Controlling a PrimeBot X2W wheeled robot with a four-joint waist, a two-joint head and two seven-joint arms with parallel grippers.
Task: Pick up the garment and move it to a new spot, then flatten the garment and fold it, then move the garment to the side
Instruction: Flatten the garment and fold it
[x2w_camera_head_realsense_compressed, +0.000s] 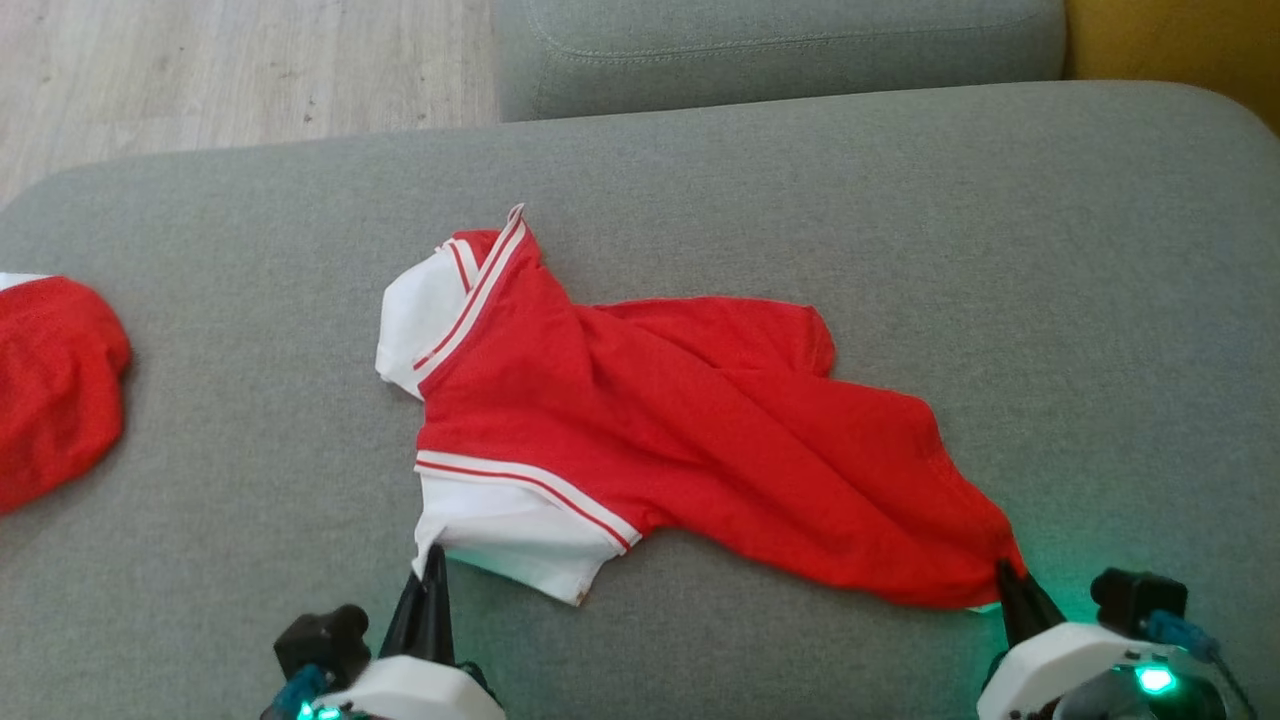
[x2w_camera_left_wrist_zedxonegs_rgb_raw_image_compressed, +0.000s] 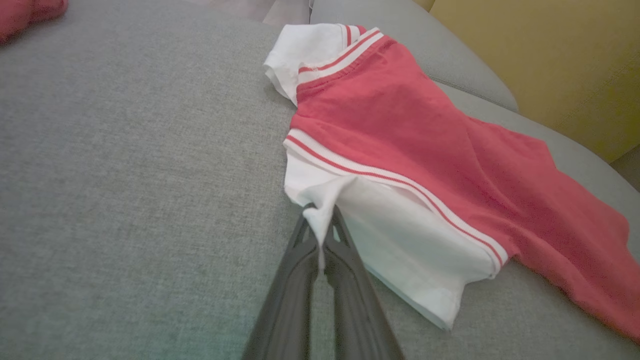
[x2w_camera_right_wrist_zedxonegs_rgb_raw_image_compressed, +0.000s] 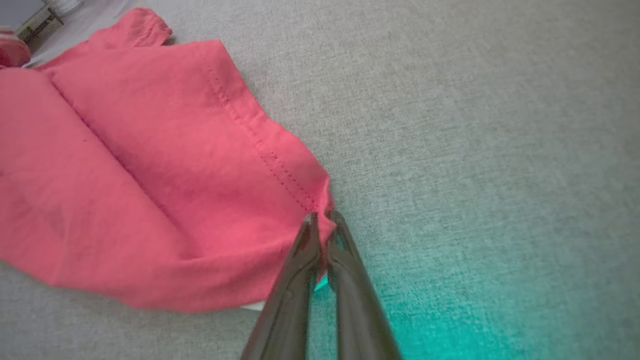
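A red short-sleeved garment with white sleeves and striped trim lies spread but rumpled on a grey upholstered cushion. It sits around the cushion's middle and reaches toward the near edge.

The left fingers are closed on the tip of the white sleeve nearest the robot, with a pinch of white cloth pressed between them. The right fingers are closed on the corner of the red hem, toward the cushion's near right corner.

The two grips sit well apart, at opposite ends of the garment's near side. This likely lets the arms lift or stretch the cloth evenly and draw out the diagonal creases across its body. The fabric looks thin and limp, so it would probably sag between the grips.

A second red cloth lies apart at the cushion's left edge.
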